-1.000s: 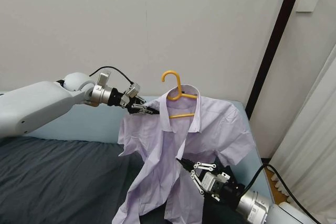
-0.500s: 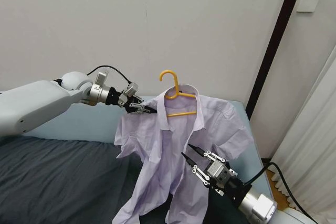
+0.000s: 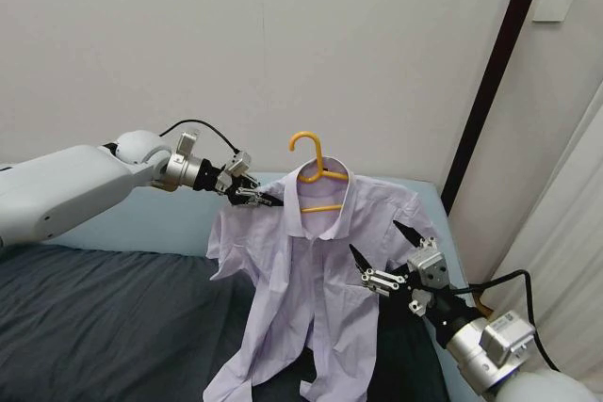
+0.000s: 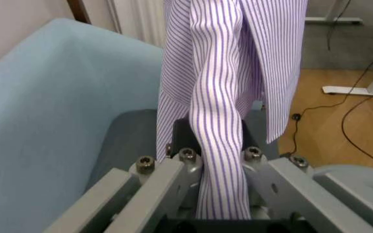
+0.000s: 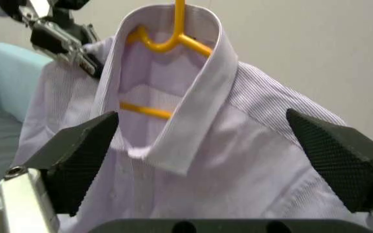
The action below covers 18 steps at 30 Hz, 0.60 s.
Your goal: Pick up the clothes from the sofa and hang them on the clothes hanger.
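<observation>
Head view puts your left end effector (image 3: pixel 264 199) at the shoulder of the shirt (image 3: pixel 311 270), beside the yellow hanger (image 3: pixel 317 165), over the sofa. The left wrist view adds the grip itself: a striped fold clamped tight between the fingers (image 4: pixel 173 177). Your right end effector (image 3: pixel 375 238) is spread wide and empty, close in front of the shirt's other side.

White arms (image 3: pixel 66 190), silver wrists (image 3: pixel 184 168), black cables (image 3: pixel 203 125), grey screwed jaws.
</observation>
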Available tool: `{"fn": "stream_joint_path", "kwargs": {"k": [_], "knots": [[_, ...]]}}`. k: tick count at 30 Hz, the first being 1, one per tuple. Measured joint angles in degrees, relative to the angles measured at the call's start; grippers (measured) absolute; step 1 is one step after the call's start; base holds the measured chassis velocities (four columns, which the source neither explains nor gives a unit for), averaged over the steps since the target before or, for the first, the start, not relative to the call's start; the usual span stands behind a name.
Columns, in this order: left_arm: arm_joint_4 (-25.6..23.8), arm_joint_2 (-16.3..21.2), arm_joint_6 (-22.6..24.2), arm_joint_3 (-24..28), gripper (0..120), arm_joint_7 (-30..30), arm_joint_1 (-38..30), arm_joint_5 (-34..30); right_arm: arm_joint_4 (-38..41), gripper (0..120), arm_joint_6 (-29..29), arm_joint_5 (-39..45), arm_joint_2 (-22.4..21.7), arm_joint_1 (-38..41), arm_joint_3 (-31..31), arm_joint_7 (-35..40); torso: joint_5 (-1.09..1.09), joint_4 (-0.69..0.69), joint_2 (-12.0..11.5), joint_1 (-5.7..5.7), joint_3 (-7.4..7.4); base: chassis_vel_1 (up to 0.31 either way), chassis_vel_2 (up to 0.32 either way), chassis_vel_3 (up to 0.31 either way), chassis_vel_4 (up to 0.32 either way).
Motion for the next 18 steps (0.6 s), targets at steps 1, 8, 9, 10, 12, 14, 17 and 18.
{"fn": "stream_joint_path", "kwargs": {"k": [1, 8, 9, 10, 12, 14, 17, 18], "knots": [[0.0, 0.0, 0.0, 0.0, 1, 0.0, 0.0, 0.0, 0.0, 100, 0.0, 0.0, 0.0, 0.0, 0.0, 0.0, 0.00, 0.00, 0.0, 0.00, 0.00, 0.000, 0.000, 0.000, 0.000], [-0.7, -2.1, 0.0, 0.2, 1, -1.9, 1.1, -0.9, 0.5, 100, 0.0, 1.8, -0.5, 0.6, -0.4, -0.3, -0.01, 0.00, 0.0, 0.00, 0.00, 0.000, 0.000, 0.000, 0.000], [-0.5, -3.0, 0.0, 0.3, 1, -2.4, 1.3, -1.3, 0.6, 97, -0.5, 2.4, -0.6, 0.5, -0.5, 0.4, -0.01, 0.01, 0.0, 0.00, 0.00, 0.000, 0.000, 0.000, 0.000], [-0.3, -3.8, 0.1, 0.3, 1, -2.7, 1.4, -1.5, 0.6, 92, -0.8, 3.0, -0.5, 0.4, -0.6, 1.0, 0.00, 0.00, 0.0, 0.00, 0.00, 0.000, 0.000, 0.000, 0.000], [-0.3, -4.4, 0.1, 0.4, 1, -2.8, 1.5, -1.7, 0.5, 89, -1.1, 3.9, -0.3, 0.4, -0.7, 1.7, 0.00, -0.02, 0.0, 0.00, 0.00, 0.000, 0.000, 0.000, 0.000], [-0.3, -5.4, 0.1, 0.5, 1, -3.0, 1.6, -2.1, 0.1, 79, -1.8, 6.2, 0.2, 0.7, -0.7, 3.3, 0.01, -0.02, 0.0, 0.00, 0.00, 0.000, 0.000, 0.000, 0.000], [-0.3, -6.3, 0.1, 0.8, 1, -3.0, 1.6, -2.2, -0.6, 71, -2.5, 7.8, 0.7, 1.1, -0.7, 4.9, 0.01, -0.01, 0.0, 0.00, 0.00, 0.000, 0.000, 0.000, 0.000], [-0.3, -6.5, 0.1, 0.9, 1, -3.0, 1.7, -2.3, -1.1, 64, -3.0, 8.4, 1.1, 1.4, -0.7, 5.7, 0.01, -0.01, 0.0, 0.00, 0.00, 0.000, 0.000, 0.000, 0.000]]}}
